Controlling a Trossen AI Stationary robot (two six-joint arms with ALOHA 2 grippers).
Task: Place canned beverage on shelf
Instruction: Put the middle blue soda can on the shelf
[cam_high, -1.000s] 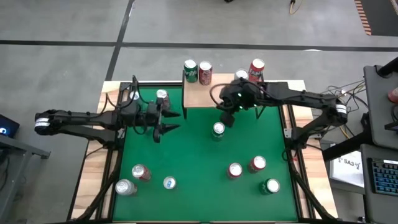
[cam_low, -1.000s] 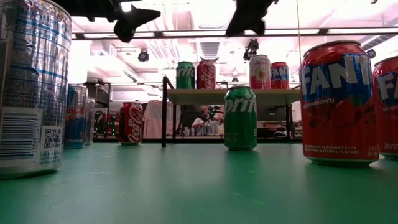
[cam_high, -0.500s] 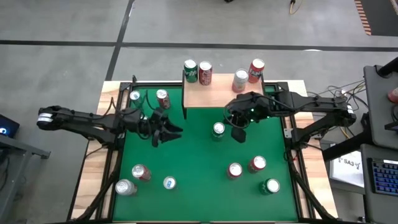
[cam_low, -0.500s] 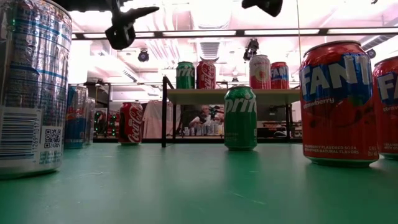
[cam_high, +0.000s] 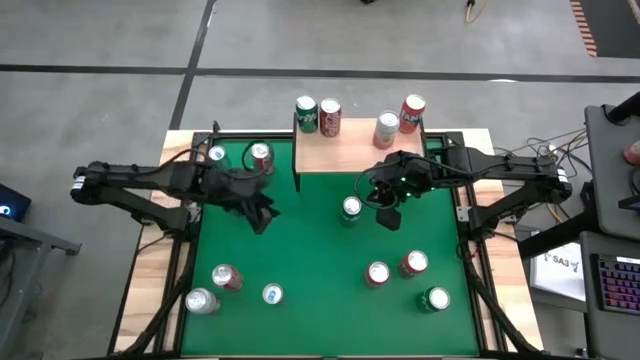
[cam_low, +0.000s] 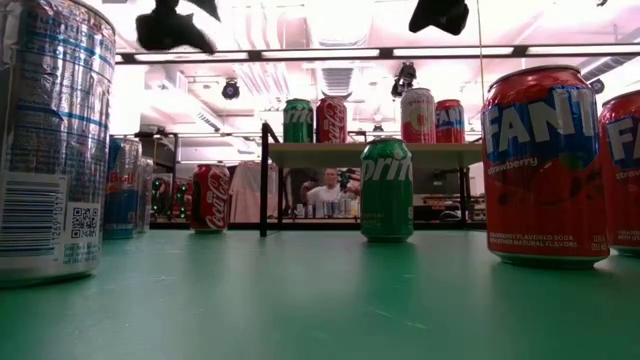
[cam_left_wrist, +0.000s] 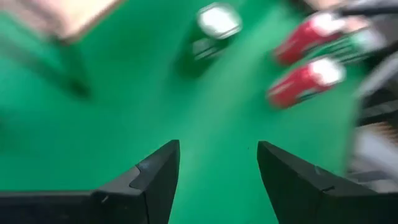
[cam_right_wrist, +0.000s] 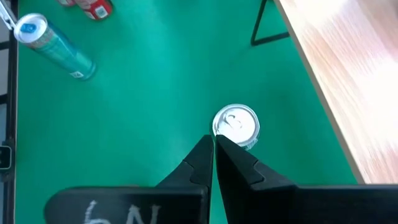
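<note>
Since a second ago the right gripper (cam_high: 388, 214), fingers pressed together and empty, has pulled back off the light wooden shelf on black legs (cam_high: 352, 148) to hover just beside the upright green Sprite can (cam_high: 350, 208); the left gripper (cam_high: 262, 215), fingers spread on nothing, has mostly turned in place. Risk: descending closed, the tips would knock it over. Its long axis is vertical, top up.

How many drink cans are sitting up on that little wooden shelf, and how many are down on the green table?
On the shelf: 4 cans, a green one, two red ones and a pale pink one.
On the green table: 9 cans.
Total: 13 cans.
</note>
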